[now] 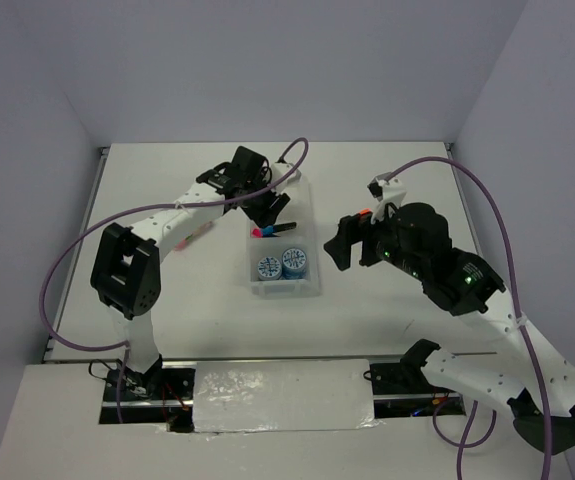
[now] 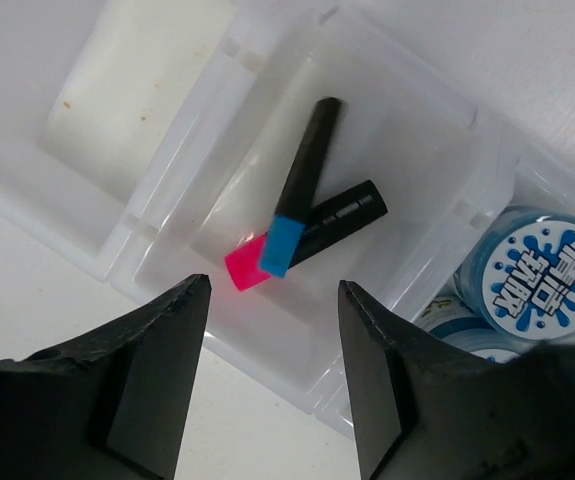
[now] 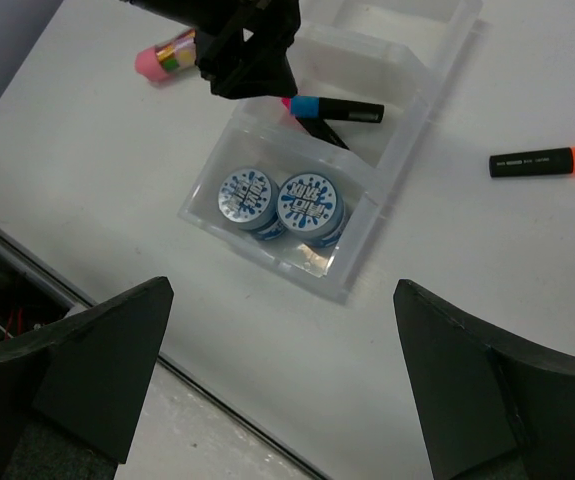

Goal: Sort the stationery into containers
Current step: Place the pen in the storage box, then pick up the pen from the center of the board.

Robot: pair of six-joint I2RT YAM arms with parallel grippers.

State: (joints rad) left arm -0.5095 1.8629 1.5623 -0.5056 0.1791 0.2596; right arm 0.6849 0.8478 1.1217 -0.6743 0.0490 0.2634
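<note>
The clear tray (image 1: 314,288) lies mid-table. Two blue-and-white rolls (image 1: 268,266) (image 1: 294,261) fill its near compartment. In the middle compartment a blue-capped marker (image 2: 302,190) lies across a pink-capped marker (image 2: 339,215). My left gripper (image 2: 272,290) hovers above that compartment's left side, open, with nothing between its fingers. An orange-capped marker (image 3: 547,160) lies on the table right of the tray. The pink tube (image 3: 167,52) lies on the table left of the tray, beside the left arm. My right gripper (image 3: 285,290) is wide open and empty, above the table right of the tray.
The tray's far compartment (image 2: 127,100) holds nothing. White walls close off the table at the back and both sides. The left arm (image 1: 182,215) reaches over the table's left half. A purple cable (image 1: 487,200) loops over the right side.
</note>
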